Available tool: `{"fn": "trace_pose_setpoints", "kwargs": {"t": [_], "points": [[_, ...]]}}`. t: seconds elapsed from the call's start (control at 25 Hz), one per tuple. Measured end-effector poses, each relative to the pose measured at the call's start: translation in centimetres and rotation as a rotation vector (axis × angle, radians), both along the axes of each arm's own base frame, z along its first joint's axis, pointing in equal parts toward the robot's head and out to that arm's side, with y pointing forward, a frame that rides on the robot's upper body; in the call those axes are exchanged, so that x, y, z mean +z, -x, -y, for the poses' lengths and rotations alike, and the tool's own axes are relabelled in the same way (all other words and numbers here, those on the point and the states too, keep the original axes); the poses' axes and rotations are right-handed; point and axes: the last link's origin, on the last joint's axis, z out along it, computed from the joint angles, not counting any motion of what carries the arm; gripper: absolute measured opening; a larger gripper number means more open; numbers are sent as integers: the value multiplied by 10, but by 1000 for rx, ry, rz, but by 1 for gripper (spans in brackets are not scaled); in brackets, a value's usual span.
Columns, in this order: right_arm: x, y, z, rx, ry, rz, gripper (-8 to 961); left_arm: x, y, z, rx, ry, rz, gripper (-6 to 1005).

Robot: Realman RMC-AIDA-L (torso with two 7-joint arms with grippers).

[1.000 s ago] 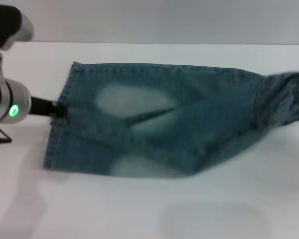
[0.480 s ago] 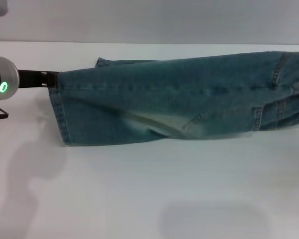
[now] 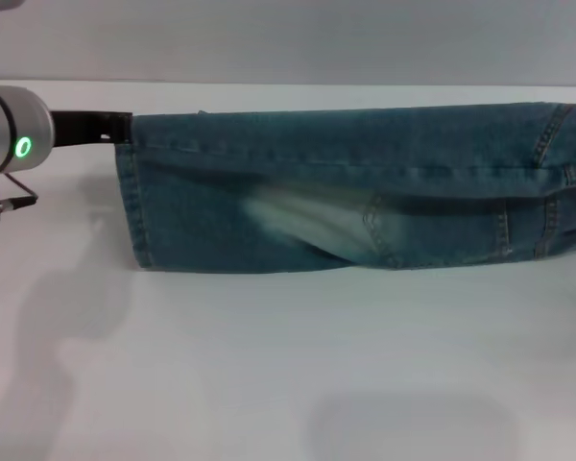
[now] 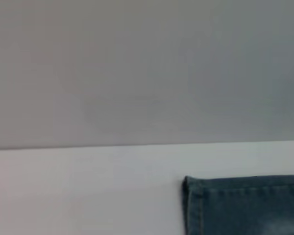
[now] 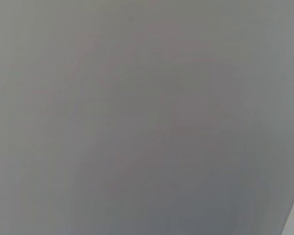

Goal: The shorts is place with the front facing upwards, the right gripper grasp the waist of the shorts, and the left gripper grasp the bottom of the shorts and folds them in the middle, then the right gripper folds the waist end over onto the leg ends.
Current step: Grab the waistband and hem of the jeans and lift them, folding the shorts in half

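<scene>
Head view: the blue-green denim shorts (image 3: pixel 365 187) are stretched out as a long band across the far half of the white desk (image 3: pixel 269 375), folded lengthwise, running from the left hem to the right edge of the frame. A pale faded patch shows near the middle of the band. The stitched leg hem (image 3: pixel 130 206) forms the left end, hanging near vertical. The left end effector (image 3: pixel 110 130), a black claw on a silver cylindrical arm with a green lamp, meets the upper corner of that hem and is closed on it, holding the fabric taut. The waist end passes out of frame to the right; the right end effector is not visible here.

Left wrist view: one denim hem corner (image 4: pixel 196 188) lies on the white desk surface (image 4: pixel 88 191), with a grey wall behind. No fingers show.

Right wrist view: only a plain grey surface; the right end effector's state cannot be determined.
</scene>
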Motion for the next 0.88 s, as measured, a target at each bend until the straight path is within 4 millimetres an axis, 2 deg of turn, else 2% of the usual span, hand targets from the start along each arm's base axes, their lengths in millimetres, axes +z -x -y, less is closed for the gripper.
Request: {"fn": "trace_pose_setpoints", "kwargs": {"t": [0.72,0.88], "points": [[4,-12,-15,-102,-69,-34,140,-16,-6,-21,-61,9,31,107],[1,-24,-25,-202,-140,0,150,-32,-3,-37,-122,-4,21,110]]}}
